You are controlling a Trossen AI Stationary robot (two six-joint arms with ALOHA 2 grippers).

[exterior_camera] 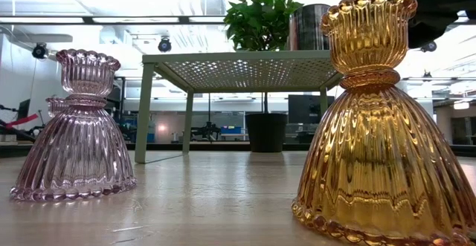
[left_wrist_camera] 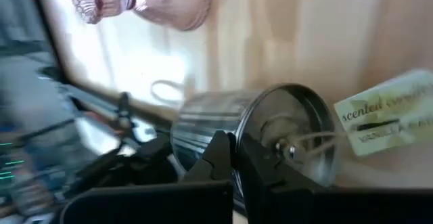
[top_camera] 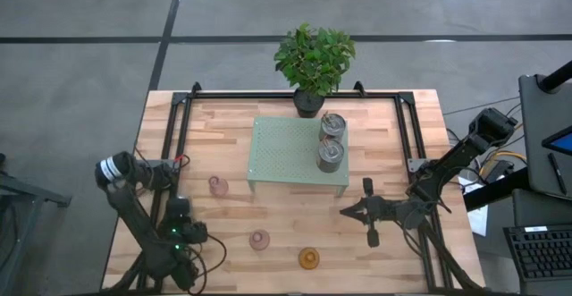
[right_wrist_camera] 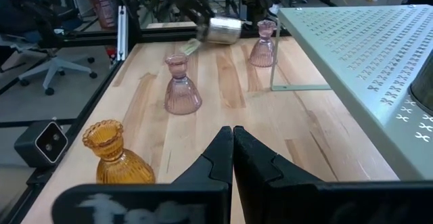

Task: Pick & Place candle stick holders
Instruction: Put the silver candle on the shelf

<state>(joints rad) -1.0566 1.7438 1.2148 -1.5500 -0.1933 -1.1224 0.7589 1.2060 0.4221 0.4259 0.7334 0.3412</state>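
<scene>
High view: two silvery holders (top_camera: 332,140) sit on green shelf (top_camera: 295,153); pink and amber ones on desk (top_camera: 268,215).

Left wrist: left gripper (left_wrist_camera: 233,158) fingers closed beside third silvery holder (left_wrist_camera: 250,132), tagged, lying sideways. Likely grasp step; next, open left gripper.

Right wrist: right gripper (right_wrist_camera: 233,149) fingers closed, empty.

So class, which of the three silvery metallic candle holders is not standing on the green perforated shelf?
The silvery metallic holder lying sideways beside the left gripper above the wood; the other two stand on the shelf.
</scene>
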